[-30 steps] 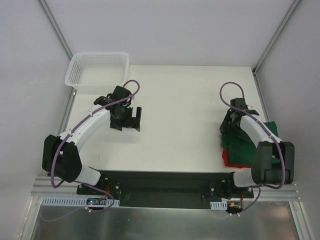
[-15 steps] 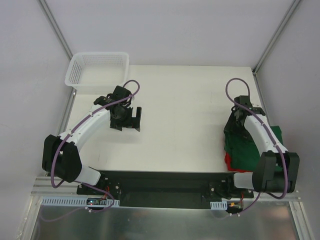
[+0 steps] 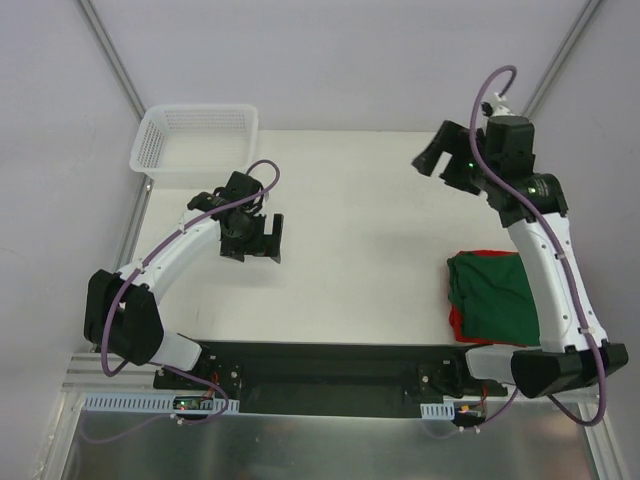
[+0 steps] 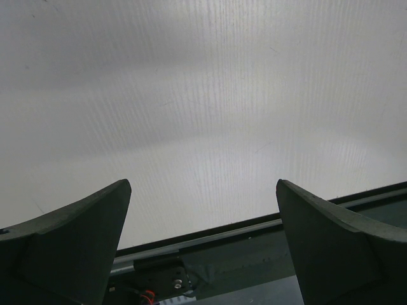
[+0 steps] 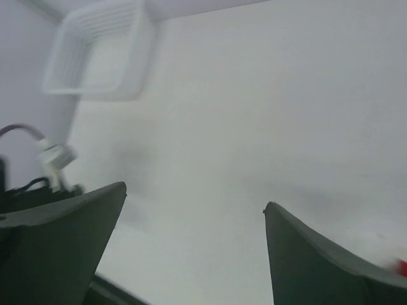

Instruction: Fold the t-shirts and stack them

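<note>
Table (image 3: 360,210): mesh basket (image 3: 195,140) far-left corner; green shirt (image 3: 498,295) atop red shirt (image 3: 455,325), near-right.

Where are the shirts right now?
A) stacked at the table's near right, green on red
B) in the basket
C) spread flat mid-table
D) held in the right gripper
A: the green shirt lies folded on top of the red shirt, whose edge peeks out beneath it, at the near right of the table.
</note>
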{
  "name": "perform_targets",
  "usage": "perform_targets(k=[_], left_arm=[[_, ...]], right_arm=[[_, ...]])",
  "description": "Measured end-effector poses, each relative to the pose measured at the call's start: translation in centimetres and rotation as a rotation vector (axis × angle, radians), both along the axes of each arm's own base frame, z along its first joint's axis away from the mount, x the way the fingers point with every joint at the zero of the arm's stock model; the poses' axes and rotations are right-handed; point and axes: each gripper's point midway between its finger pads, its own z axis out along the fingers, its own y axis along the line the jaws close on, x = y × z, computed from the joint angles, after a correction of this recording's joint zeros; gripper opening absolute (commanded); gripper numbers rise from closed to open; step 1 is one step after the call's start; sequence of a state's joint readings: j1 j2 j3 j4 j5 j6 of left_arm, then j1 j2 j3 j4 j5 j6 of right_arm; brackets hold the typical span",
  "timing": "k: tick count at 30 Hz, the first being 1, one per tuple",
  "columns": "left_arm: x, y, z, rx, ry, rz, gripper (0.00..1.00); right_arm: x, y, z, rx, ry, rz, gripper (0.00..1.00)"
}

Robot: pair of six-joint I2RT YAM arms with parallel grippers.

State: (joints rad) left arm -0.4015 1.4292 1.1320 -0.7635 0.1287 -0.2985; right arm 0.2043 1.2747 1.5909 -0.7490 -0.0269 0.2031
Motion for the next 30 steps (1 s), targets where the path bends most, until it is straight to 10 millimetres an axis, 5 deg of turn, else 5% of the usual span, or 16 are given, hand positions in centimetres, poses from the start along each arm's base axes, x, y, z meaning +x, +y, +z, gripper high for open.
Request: perform_targets(k=[4,7,9,11,15,16,18,21,24,26,30], left_arm=[[-0.1,-0.1,0.4,-0.005,-0.014,-0.005,0.99],[-0.1,-0.1,1.1,-0.015,-0.041,-0.005,1.00],[-0.1,0.0,1.7,-0.022,-0.062,-0.004,0.99],[-0.1,0.0,2.3,-0.028,-0.082,-0.003,0.99],[0.0,-0.1,3.0,-0.038,-0.101,-0.004,0.99],[0.8,-0.5,4.8,-0.059,-0.144,-0.008,0.99],[1.1,-0.5,7.2,-0.065,-0.172,-0.012,0.99],[3.0,-1.1,14.1,-0.114,-0.345,-0.014,0.99],[3.2,-0.7,22.1,-0.187,-0.576,-0.004,0.99],[1.6,0.5,26.6,-0.216,-0.725,0.014,0.99],[-1.8,4.9,32.1,-0.175,-0.947,0.102,0.99]], right_arm=[[1.3,11.7,1.1,0.231,-0.047,0.424,0.96],[-0.1,18.7,-0.1,0.282,0.013,0.692,0.96],[-1.2,21.2,0.1,0.251,0.059,0.789,0.96],[-1.7,22.6,2.3,0.181,0.029,0.845,0.96],[-2.0,19.7,6.3,0.010,-0.081,0.765,0.96],[-3.3,13.9,3.2,-0.166,0.017,0.609,0.96],[-3.2,11.4,0.3,-0.257,0.061,0.525,0.96],[-5.5,7.6,-6.6,-0.401,0.249,0.466,0.96],[-6.1,5.6,-9.6,-0.491,0.328,0.426,0.96],[-6.2,4.8,-9.7,-0.520,0.326,0.403,0.96],[-6.5,3.6,-7.6,-0.528,0.248,0.357,0.96]])
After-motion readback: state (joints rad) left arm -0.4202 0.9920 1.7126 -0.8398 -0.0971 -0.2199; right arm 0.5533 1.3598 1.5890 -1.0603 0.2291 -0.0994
